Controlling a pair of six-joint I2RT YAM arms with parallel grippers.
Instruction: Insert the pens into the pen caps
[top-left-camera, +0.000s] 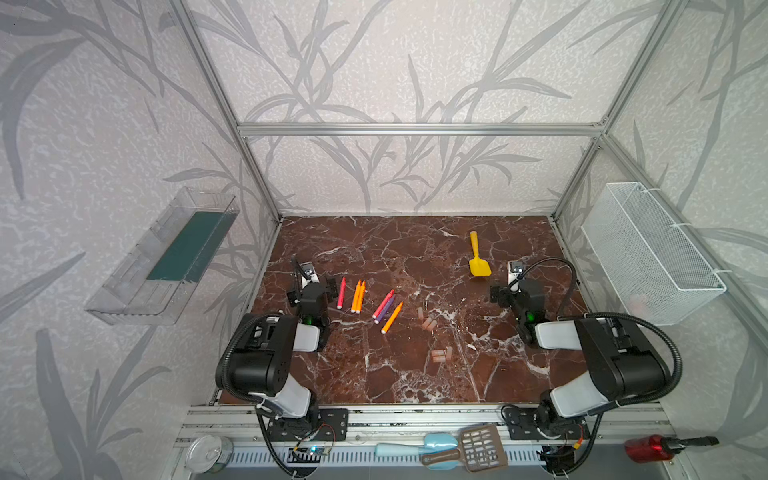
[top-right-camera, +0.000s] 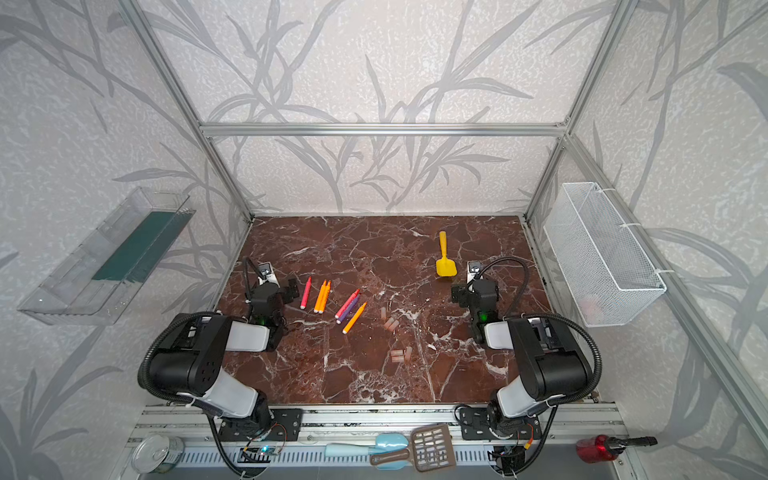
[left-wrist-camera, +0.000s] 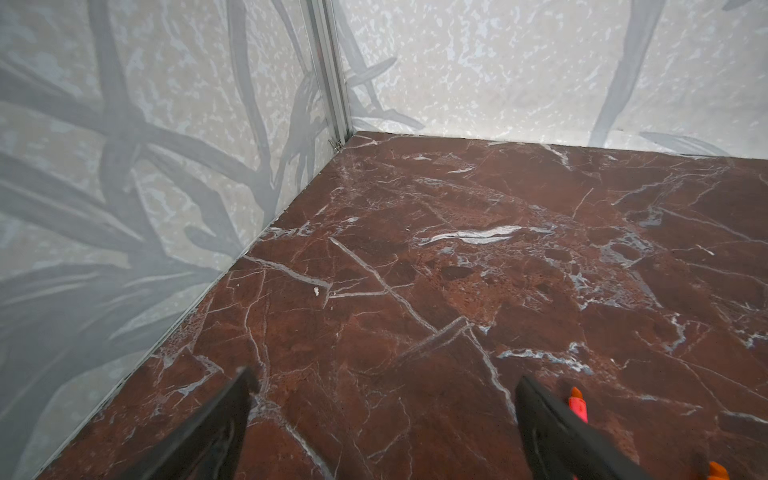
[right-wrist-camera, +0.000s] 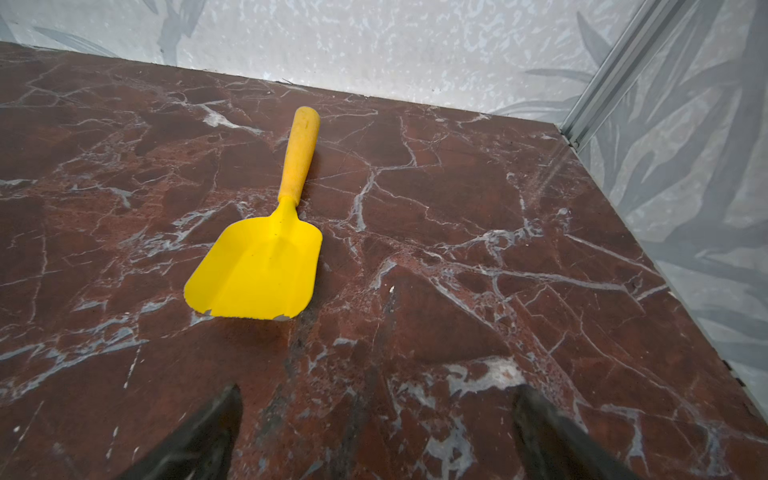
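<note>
Nearest, my left end effector (left-wrist-camera: 384, 378) and right end effector (right-wrist-camera: 378, 390) gape, empty. Pens (top-left-camera: 383, 304) and pen caps (top-left-camera: 429, 324) lie between them.

Beneath the left gripper (left-wrist-camera: 384, 379) and the right gripper (right-wrist-camera: 378, 390) lies a red-brown marble tabletop (top-left-camera: 415, 257) veined in white. Pale wallpaper (top-left-camera: 374, 62) with grey leaf sprays covers the walls ahead of and beside them, framed by aluminium rails (top-left-camera: 419, 129). Outward of the left gripper a clear plastic tray (top-left-camera: 133, 291) hangs on the wall (a dark green strip (top-left-camera: 187, 245) inside it); outward of the right gripper, a white wire basket (top-left-camera: 648, 249). The light is soft and even.
</note>
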